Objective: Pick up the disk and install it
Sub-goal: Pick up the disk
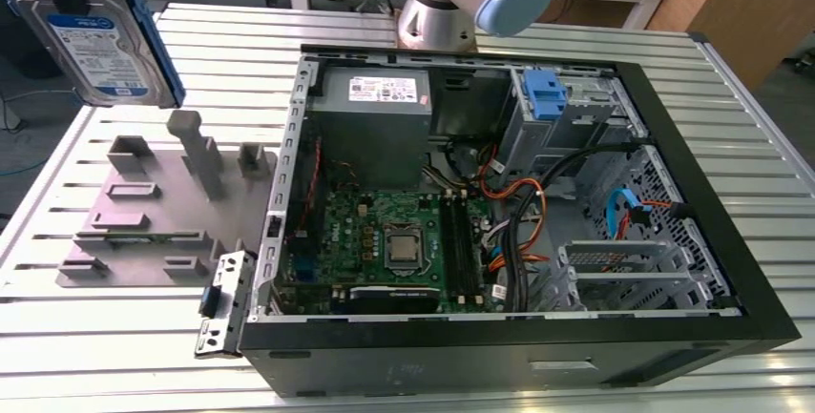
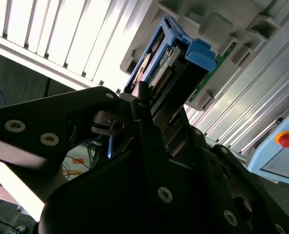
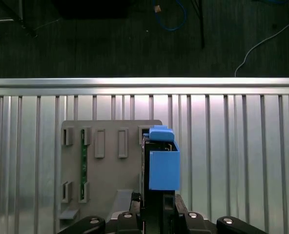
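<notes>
— What has the gripper (image 3: 156, 219) got?
— Its black jaws are clamped on the disk (image 3: 163, 168). It's a flat silver slab, edge-on in both wrist views, framed by a smooth blue plastic carrier. In the exterior view it hangs clear of the table at that view's left, with its white-and-blue label showing.
— And under it?
— A matte grey fixture plate (image 1: 147, 232) with slots and upright posts, lying on a ribbed aluminium table (image 1: 102, 346).
— The computer?
— The black tower case (image 1: 510, 346) lies open just beside the plate, with a green motherboard (image 1: 382, 232) and orange cables (image 1: 535, 189) inside. Beyond the table edge is dark floor (image 3: 110, 39).
</notes>
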You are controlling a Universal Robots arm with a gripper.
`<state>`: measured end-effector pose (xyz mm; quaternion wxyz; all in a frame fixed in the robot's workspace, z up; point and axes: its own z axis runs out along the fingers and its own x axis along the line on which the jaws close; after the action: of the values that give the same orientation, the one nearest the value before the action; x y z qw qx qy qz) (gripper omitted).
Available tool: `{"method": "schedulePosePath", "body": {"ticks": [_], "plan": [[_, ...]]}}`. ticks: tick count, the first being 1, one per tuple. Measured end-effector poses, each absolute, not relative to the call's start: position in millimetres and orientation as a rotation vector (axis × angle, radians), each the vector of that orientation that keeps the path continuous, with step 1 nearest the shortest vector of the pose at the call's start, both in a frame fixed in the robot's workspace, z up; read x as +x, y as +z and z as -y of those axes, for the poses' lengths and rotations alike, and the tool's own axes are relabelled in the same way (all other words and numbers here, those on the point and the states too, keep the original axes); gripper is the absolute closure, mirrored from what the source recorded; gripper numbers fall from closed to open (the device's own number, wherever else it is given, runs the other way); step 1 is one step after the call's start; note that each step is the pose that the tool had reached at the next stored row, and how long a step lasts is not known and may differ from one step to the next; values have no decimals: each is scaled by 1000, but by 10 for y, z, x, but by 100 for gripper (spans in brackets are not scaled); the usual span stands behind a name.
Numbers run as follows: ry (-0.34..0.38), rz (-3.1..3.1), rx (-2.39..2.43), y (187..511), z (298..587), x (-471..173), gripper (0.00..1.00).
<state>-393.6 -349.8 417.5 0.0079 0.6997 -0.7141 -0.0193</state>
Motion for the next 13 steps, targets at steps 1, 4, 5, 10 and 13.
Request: {"method": "schedulePosePath", "body": {"ticks": [1, 4, 5, 10, 13], "plan": [[-60, 2232, 2187, 4176, 3498, -3936, 65], [-60, 2232, 2187, 4176, 3498, -3936, 65], [-60, 2232, 2187, 4177, 3498, -3936, 65], [-60, 2232, 2187, 4251, 3495, -3935, 65], [-60, 2232, 2187, 4317, 3490, -3935, 65]]}}
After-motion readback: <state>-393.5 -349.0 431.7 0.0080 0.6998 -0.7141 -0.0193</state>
